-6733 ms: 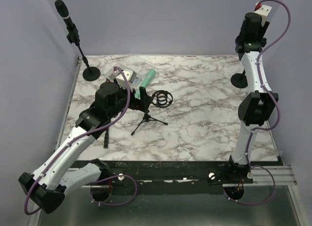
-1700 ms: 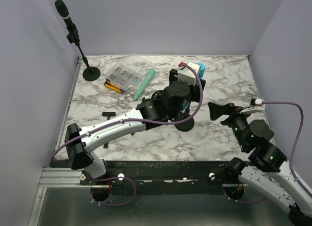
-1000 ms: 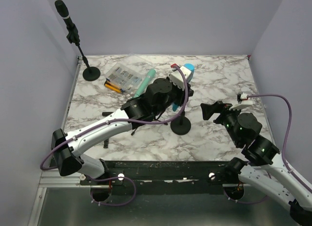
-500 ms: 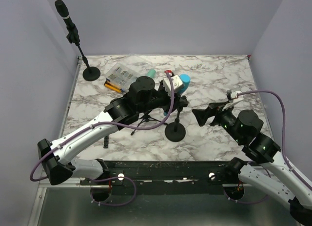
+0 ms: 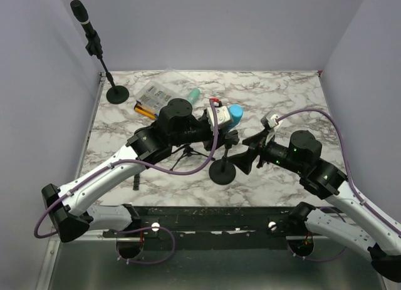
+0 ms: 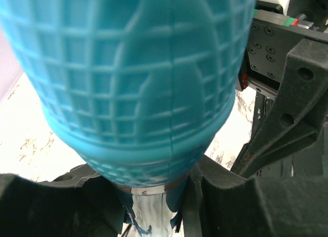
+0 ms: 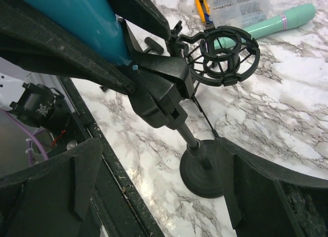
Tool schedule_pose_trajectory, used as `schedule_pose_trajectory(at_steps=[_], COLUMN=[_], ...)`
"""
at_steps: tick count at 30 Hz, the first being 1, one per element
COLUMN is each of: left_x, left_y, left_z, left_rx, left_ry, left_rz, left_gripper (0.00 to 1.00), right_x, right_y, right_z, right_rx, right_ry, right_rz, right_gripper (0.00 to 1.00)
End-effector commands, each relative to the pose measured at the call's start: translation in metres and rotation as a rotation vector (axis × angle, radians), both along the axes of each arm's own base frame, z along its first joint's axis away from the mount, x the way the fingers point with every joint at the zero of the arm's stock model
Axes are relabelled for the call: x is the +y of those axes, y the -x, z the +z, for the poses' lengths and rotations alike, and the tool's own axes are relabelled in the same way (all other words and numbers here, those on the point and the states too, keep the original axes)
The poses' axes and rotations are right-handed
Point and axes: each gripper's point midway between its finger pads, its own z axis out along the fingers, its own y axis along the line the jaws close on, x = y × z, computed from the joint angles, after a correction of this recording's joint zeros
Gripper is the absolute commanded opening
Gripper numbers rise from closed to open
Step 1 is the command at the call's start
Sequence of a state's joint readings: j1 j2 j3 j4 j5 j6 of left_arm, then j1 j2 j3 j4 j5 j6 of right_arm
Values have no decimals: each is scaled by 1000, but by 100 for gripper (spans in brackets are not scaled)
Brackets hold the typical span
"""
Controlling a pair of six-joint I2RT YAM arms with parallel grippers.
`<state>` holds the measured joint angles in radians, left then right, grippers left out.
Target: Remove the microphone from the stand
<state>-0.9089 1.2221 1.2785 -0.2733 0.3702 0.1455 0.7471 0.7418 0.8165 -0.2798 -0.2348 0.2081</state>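
At the far left corner of the marble counter (image 5: 294,102), a black microphone (image 5: 80,12) on its own pole stands well apart from the work. A clear parts box (image 5: 155,96) and a mint-green tube (image 5: 193,94) lie nearer the middle.

Toward the centre, the left pincer (image 5: 225,124) is pinching the blue microphone (image 5: 235,111) on its barrel, just below the gridded head. That head fills the left wrist view, with dark fingers (image 6: 46,206) pressed in at either side of the neck. The blue microphone sits raised above the counter and leaning. Its lower end appears seated in the clip (image 7: 164,93) on top of the stand (image 5: 222,172), whose round base rests on the counter. A shock mount (image 7: 225,58) on a small tripod stands just behind.

On the right, the right pincer (image 7: 159,147) is spread wide. Its fingers flank the stand's pole and base, touching neither as far as I can tell.

The blue microphone looks like rigid, light plastic, and its smooth barrel is probably a little slippery. The barrel just above the clip seems the best place to hold it, since the grid head is likely the part to spare from squeezing. The stand looks light enough to lift along with any pull. The right pincer would therefore do well to close low on the pole and anchor it while the barrel is drawn out along its own axis
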Motion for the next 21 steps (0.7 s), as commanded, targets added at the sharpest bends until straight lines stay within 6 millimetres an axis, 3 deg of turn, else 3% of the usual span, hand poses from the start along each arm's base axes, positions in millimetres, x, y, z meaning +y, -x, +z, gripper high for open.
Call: schedule_pose_trajectory(at_steps=[1,7,13,16,21], left_x=[10,14,15,21,37], left_y=[9,-5,-5,-11,-23], left_z=[2,12,30,40,57], left_rx=[-11,21,52,70,123], left_ry=[-16,20,93,138,216], left_rz=[-24,91,133,202,348], left_gripper=[1,58,91,98,98], right_x=[5,-2,-2,-2,-3], right_y=[4,-3,-4,-4,-5], right_z=[16,16,10,8,8], right_rx=[-36,-30,-9,-4,-7], right_ry=[-42,-48,-47,-47,-54], right_rz=[34,-34,-42,-44,-54], right_gripper=[97,97,97,97,97])
